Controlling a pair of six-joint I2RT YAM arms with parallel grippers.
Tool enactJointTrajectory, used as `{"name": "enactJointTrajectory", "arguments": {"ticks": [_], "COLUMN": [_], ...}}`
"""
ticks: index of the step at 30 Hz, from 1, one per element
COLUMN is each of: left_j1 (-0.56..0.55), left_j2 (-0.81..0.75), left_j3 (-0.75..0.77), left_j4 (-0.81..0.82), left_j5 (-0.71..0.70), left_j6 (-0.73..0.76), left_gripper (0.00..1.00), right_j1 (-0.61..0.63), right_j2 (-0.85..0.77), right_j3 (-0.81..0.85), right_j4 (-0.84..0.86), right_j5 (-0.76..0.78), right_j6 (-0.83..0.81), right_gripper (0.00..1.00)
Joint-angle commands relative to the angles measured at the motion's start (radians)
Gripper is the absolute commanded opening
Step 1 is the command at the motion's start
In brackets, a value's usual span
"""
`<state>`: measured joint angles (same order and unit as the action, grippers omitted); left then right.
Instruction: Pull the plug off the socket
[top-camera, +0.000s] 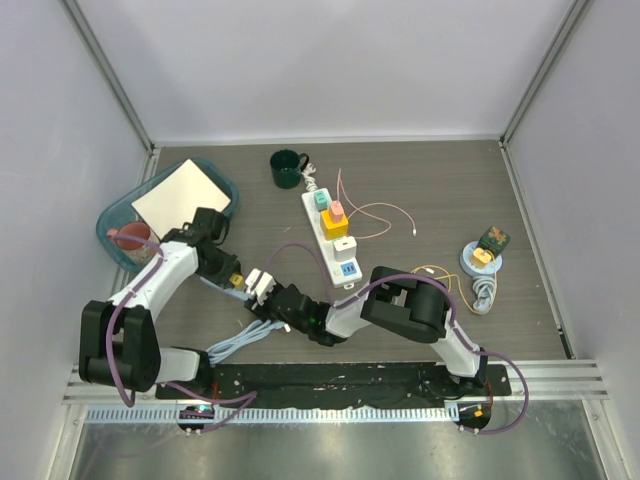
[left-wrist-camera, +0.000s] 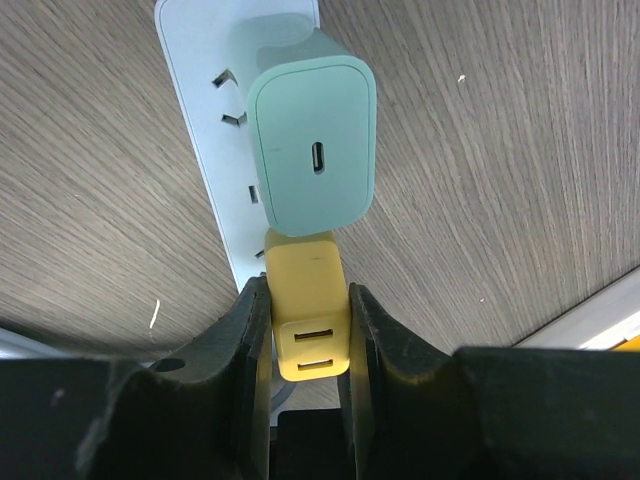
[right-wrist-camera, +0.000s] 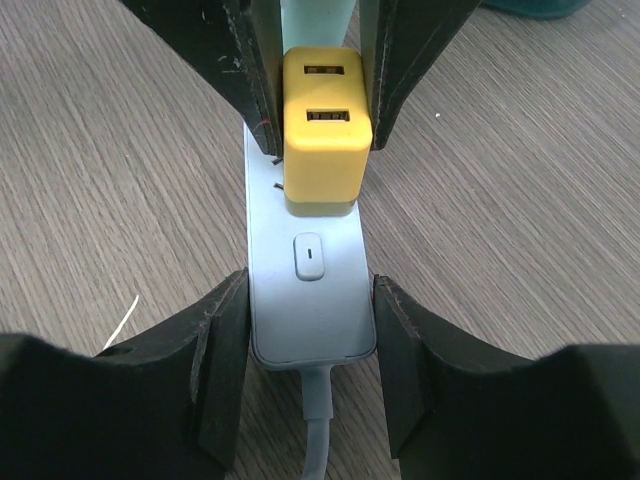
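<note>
A yellow plug (left-wrist-camera: 308, 300) stands in a short white socket strip (left-wrist-camera: 205, 90), next to a mint green adapter (left-wrist-camera: 312, 150). My left gripper (left-wrist-camera: 308, 290) is shut on the yellow plug, one finger flat on each side. In the right wrist view the plug (right-wrist-camera: 322, 140) sits just past the strip's switch. My right gripper (right-wrist-camera: 310, 283) is shut on the socket strip (right-wrist-camera: 310, 320) at its cable end. From above, both grippers meet left of centre: left gripper (top-camera: 232, 278), right gripper (top-camera: 272, 296), strip (top-camera: 260, 283) between them.
A longer power strip (top-camera: 333, 238) with several coloured plugs lies at the centre, a dark green mug (top-camera: 288, 168) behind it. A teal tray (top-camera: 222, 185) with a white sheet stands at the back left. Thin wires (top-camera: 380, 215) and a blue disc (top-camera: 482, 258) lie to the right.
</note>
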<state>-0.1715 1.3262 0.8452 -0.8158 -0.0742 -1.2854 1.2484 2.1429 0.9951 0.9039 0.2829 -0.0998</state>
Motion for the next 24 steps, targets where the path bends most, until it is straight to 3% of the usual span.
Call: {"name": "enactJointTrajectory", "arguments": {"ticks": [1,12,24], "left_j1": [-0.011,-0.011,-0.010], "left_j2": [-0.038,-0.048,-0.053], "left_j3": [0.055,0.078,0.041], "left_j4": [-0.008,-0.062,-0.059], "left_j5": [0.031,0.004,0.020], "left_j6": [0.032,0.051,0.075], "left_gripper": [0.00,0.00,0.00], "right_j1": [-0.006,-0.006,-0.006], "right_j2": [0.061,0.055,-0.046], "right_j3": [-0.001,0.013,0.043], "right_j4": [-0.143,-0.204,-0.428], "right_j5": [0.038,0.047,0.018], "right_j6": [0.015,0.028,0.002], "right_gripper": [0.11,0.06,0.01]}}
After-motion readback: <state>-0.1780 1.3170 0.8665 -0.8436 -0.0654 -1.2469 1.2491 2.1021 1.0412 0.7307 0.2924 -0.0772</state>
